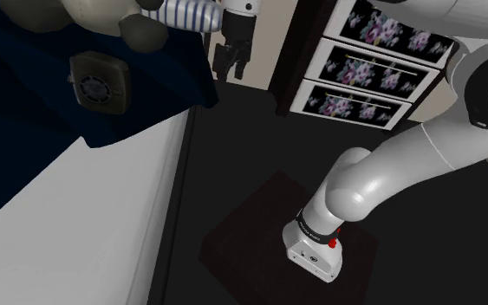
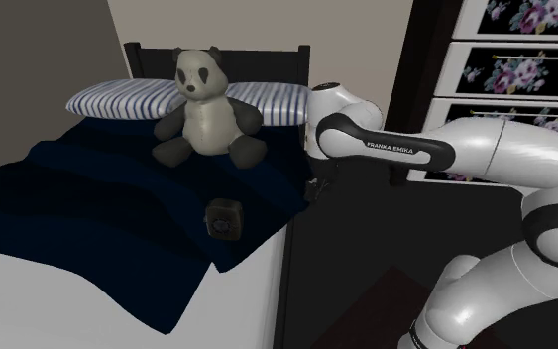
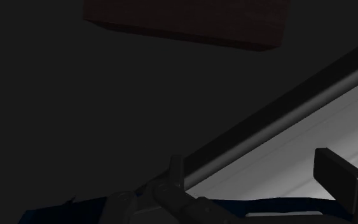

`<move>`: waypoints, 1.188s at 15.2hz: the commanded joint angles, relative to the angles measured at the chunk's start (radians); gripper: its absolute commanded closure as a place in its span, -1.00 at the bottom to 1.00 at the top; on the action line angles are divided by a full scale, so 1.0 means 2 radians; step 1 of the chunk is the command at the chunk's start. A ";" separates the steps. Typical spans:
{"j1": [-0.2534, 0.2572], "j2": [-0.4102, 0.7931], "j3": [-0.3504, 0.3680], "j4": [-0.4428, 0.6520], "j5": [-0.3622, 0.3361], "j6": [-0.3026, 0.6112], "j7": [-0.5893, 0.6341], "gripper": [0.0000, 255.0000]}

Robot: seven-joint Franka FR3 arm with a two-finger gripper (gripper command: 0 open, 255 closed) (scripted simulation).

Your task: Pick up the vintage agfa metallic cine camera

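The cine camera (image 1: 99,81) is a small dark boxy thing with a round lens face, lying on the dark blue blanket (image 1: 25,95) of a bed. It sits just in front of the panda plush (image 2: 205,109) in the second exterior view, camera (image 2: 224,217). My gripper (image 1: 231,62) hangs past the bed's side edge, off the shoulder view's right of the camera, pointing down with its fingers apart and nothing between them. The wrist view has my gripper (image 3: 257,181) over the dark floor beside the bed's white side (image 3: 311,153); one finger (image 3: 336,175) stands well apart from the other.
A striped pillow (image 2: 128,97) lies behind the panda at the dark headboard (image 2: 217,55). A dresser with floral drawers (image 1: 367,61) stands beyond the bed. The dark brown stand (image 1: 250,238) sits on the dark floor. White sheet (image 1: 68,234) covers the near bed.
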 commanded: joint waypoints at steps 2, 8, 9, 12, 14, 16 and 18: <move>0.010 0.049 0.015 0.048 0.009 -0.003 0.009 -1.00; 0.031 0.148 0.046 0.165 0.019 -0.027 0.032 -1.00; 0.035 0.166 0.051 0.187 0.019 -0.032 0.036 -1.00; 0.048 0.221 0.065 0.259 0.017 -0.052 0.049 -1.00; 0.058 0.261 0.075 0.313 0.014 -0.068 0.058 -1.00; 0.071 0.304 0.084 0.375 0.008 -0.088 0.068 -1.00; 0.087 0.353 0.092 0.447 0.000 -0.114 0.079 -1.00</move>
